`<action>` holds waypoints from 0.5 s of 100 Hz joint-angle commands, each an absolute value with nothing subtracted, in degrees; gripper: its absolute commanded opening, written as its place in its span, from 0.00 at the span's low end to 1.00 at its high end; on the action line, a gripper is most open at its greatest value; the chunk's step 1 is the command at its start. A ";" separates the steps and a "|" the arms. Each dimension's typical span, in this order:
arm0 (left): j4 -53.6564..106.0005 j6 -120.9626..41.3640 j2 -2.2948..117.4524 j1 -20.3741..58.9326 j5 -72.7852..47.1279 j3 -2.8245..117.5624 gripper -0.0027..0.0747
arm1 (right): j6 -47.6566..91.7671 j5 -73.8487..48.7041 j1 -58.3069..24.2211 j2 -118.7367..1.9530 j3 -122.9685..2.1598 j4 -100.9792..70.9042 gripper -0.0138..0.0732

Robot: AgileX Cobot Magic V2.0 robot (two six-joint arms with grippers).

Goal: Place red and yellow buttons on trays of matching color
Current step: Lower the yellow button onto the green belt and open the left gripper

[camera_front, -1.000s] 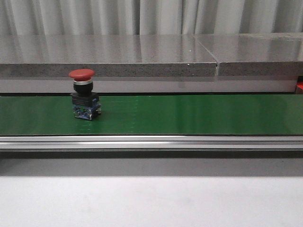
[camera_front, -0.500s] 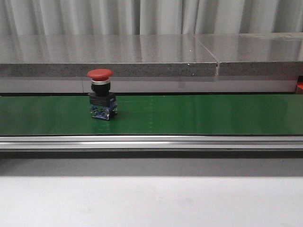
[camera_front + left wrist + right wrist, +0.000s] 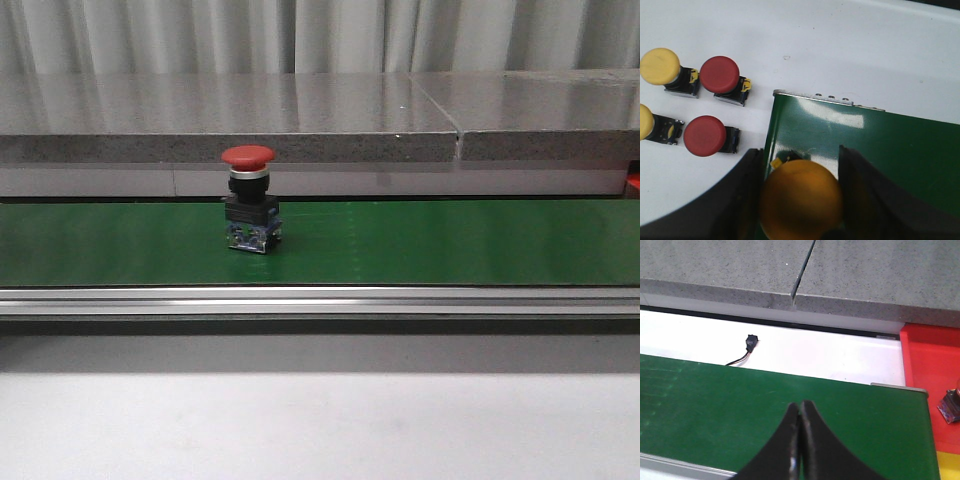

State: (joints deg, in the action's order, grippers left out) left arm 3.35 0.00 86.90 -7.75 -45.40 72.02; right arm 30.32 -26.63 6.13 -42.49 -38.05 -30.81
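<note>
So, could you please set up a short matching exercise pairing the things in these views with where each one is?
Things:
1. upright red button
2. yellow button
3. red tray
4. right gripper

Places or states:
A. between the left gripper fingers
B. standing on the green belt
C. fingers closed, empty
D. past the belt's end

Pairs: 1-B, 2-A, 3-D, 4-C

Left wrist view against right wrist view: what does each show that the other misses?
Only the left wrist view shows the left gripper shut on a yellow button, plus two loose red buttons and two yellow ones on the white surface. Only the right wrist view shows the shut right gripper, the red tray and a small black connector. Both show the green belt.
</note>
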 commanded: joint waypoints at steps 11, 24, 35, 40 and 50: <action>4.17 0.00 88.04 -7.09 -42.98 74.04 0.10 | 30.78 -23.67 6.09 -41.97 -39.56 -31.83 0.08; 4.18 0.00 89.20 -6.81 -42.97 74.04 0.10 | 30.78 -23.67 6.09 -41.97 -39.56 -31.83 0.08; 3.87 0.00 89.32 -6.72 -42.48 74.04 0.10 | 30.78 -23.67 6.09 -41.97 -39.56 -31.83 0.08; 3.87 0.00 89.40 -6.57 -42.36 74.04 0.10 | 30.78 -23.67 6.09 -41.97 -39.56 -31.83 0.08; 3.87 0.00 89.72 -6.57 -42.37 74.04 0.10 | 30.78 -23.67 6.09 -41.97 -39.56 -31.83 0.08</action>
State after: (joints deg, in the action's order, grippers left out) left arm 3.53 0.00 91.55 -7.17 -45.29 72.02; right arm 30.32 -26.63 6.13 -42.49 -38.05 -30.81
